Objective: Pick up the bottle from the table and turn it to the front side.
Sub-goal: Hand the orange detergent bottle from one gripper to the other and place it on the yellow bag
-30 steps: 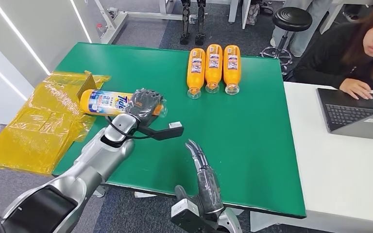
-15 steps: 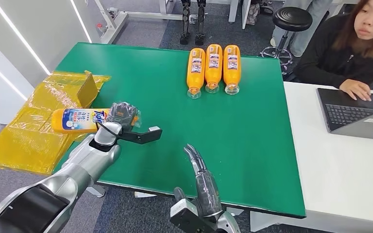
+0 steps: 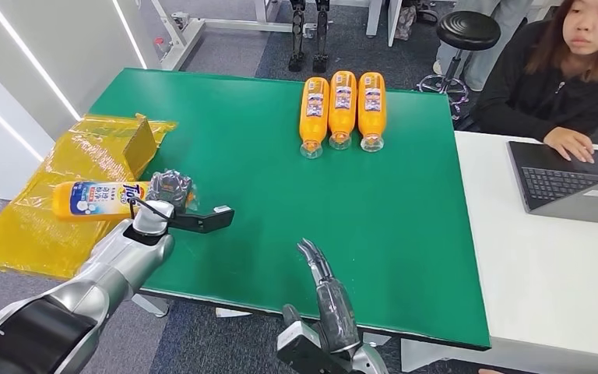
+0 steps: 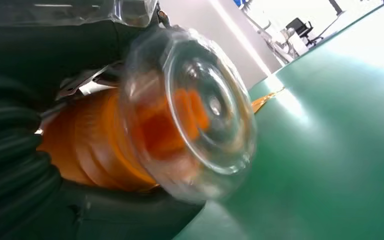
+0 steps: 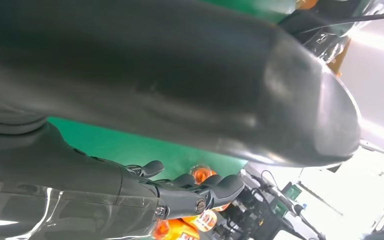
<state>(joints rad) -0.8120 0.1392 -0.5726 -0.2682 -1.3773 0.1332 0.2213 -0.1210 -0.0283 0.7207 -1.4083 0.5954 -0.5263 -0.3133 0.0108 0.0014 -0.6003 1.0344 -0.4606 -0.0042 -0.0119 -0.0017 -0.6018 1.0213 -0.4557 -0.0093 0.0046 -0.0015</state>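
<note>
My left hand [image 3: 168, 191] grips an orange Tide bottle [image 3: 101, 199] near its clear cap end, holding it level over the table's left edge with the blue and white label facing up. The left wrist view looks straight at the bottle's clear cap [image 4: 195, 112], with the dark fingers [image 4: 40, 150] wrapped around the orange body. Empty and with its fingers held straight, my right hand [image 3: 327, 284] stands over the green table [image 3: 374, 210] at its near edge. In the right wrist view the right hand's fingers [image 5: 200, 192] are slightly curled around nothing.
Three more orange bottles [image 3: 342, 109] lie side by side at the table's far middle. Yellow plastic sheeting [image 3: 54, 195] lies over the table's left edge. A person [image 3: 568, 70] sits at a white desk [image 3: 561, 257] on the right with a laptop [image 3: 572, 183]. A black stool [image 3: 467, 31] stands behind.
My left hand has carried the bottle leftward and a little nearer, from over the table to over its left edge. The right hand has barely moved.
</note>
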